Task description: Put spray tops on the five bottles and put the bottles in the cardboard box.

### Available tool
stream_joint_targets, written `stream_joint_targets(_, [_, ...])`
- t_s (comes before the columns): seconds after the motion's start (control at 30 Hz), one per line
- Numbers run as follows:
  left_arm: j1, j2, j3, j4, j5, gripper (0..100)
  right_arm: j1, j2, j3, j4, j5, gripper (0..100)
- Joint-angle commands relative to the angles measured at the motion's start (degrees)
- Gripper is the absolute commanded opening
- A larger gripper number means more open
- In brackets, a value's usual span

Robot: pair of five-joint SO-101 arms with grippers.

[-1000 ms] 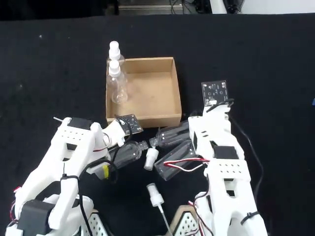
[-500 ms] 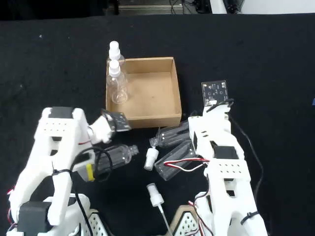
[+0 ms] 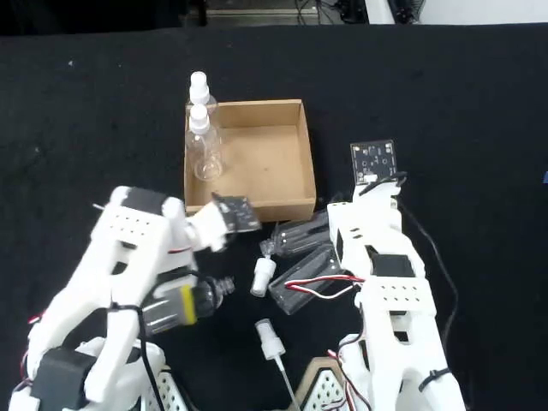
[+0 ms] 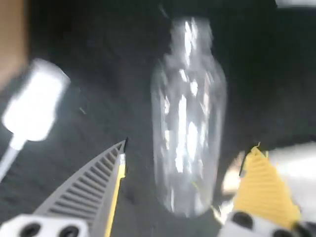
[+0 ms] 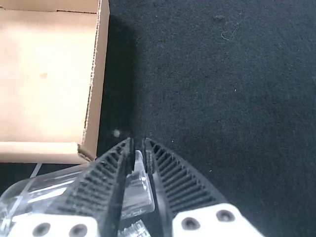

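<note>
A clear uncapped bottle [image 4: 187, 123] lies on the black cloth between the fingers of my left gripper [image 4: 188, 145], which is open, with a gap on one side. From above this bottle [image 3: 210, 291] lies near the left arm, neck toward the middle. My right gripper [image 5: 138, 148] is shut above the base of a second clear bottle [image 5: 44, 195], just off the cardboard box's [image 5: 96, 98] near right corner. A white spray top [image 3: 263, 276] lies between the two bottles. Another spray top [image 3: 272, 342] with its tube lies nearer.
The cardboard box [image 3: 304, 158] stands mid-table. One capped bottle [image 3: 205, 150] stands inside against its left wall, and another capped bottle [image 3: 199, 88] is at its far left corner. Black cloth runs open to the far right and far left.
The left arm swung out left and back. The uncapped bottle at its gripper has shifted nearer and leftward, away from the loose spray top. The right arm has kept still.
</note>
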Motion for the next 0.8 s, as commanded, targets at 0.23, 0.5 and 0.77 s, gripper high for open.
stream_joint_targets(0.23, [3.1, -0.5, 7.4, -13.5, 6.7, 34, -0.8, -2.2, -0.1, -1.7, 0.4, 1.2])
stream_joint_targets(0.5, [3.7, -0.5, 11.6, -20.1, 11.8, 34, -0.8, -2.2, -0.1, -1.7, 0.4, 1.2])
stream_joint_targets(0.77, [3.7, -0.5, 14.6, -24.4, 12.0, 33, -0.8, -2.2, -0.1, -1.7, 0.4, 1.2])
